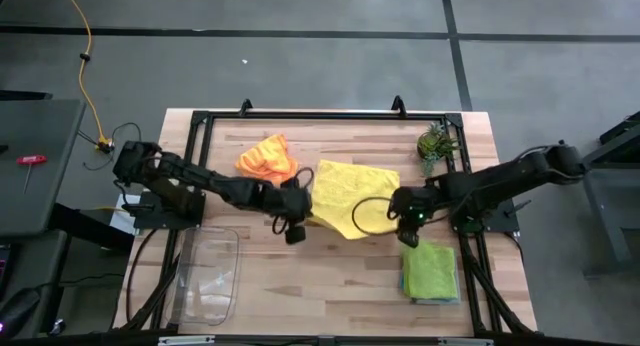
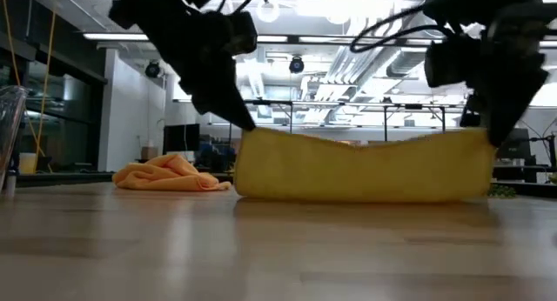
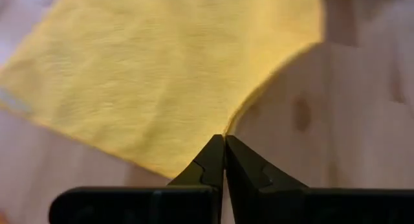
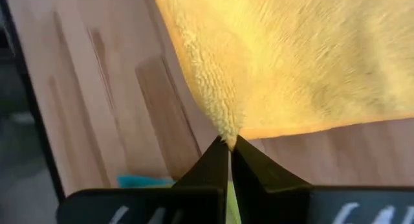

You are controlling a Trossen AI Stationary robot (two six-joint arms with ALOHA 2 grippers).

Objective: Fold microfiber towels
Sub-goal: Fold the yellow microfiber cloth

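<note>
A yellow towel lies mid-table, its near edge raised between my two grippers. My left gripper is shut on the towel's near left corner, and my right gripper is shut on its near right corner. In the low view the yellow towel hangs as a band between the left gripper and the right gripper. A crumpled orange towel rests on the table at the far left. A folded lime green towel lies on a teal one near the right edge. My left gripper pinches the yellow towel's near left corner between its two fingers, slanting down from the table's left. The corner is lifted off the table and the cloth falls away below it, its far part on the wood. My right gripper pinches the towel's near right corner between its two fingertips, slanting down from the table's right. That corner is raised clear of the table. The edge between the two holds sags slightly in the middle.
A clear plastic tray stands at the near left. A small spiky green plant stands at the far right corner. Bare wood lies near the front edge between the tray and the folded stack.
</note>
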